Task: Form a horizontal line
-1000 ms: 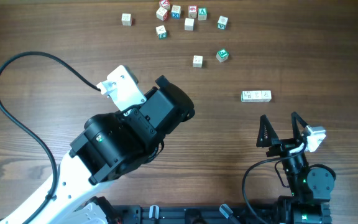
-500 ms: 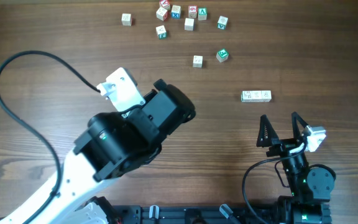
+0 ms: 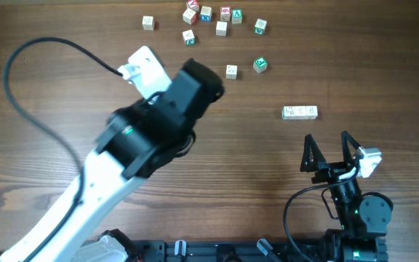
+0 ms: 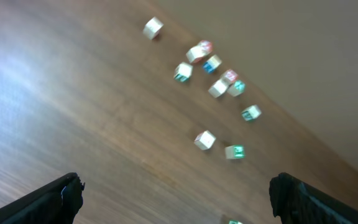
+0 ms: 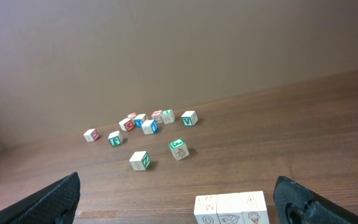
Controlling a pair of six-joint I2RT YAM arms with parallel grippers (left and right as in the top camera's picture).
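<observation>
Overhead shows our row (image 3: 300, 112) and a loose block (image 3: 230, 70). Our left gripper (image 4: 176, 188) and right gripper (image 3: 326, 141) are open, empty. We should grab it gently.

Before me, the wooden table (image 3: 384, 58) bears a horizontal line (image 3: 300, 112) of three touching cubes — scattered cubes (image 3: 221, 28) lie farther back, apart.

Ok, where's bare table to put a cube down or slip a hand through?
Bare wood right of the three-cube line, and between it and the left arm. Crowded at the top-centre cube cluster; two stray cubes sit just below.
</observation>
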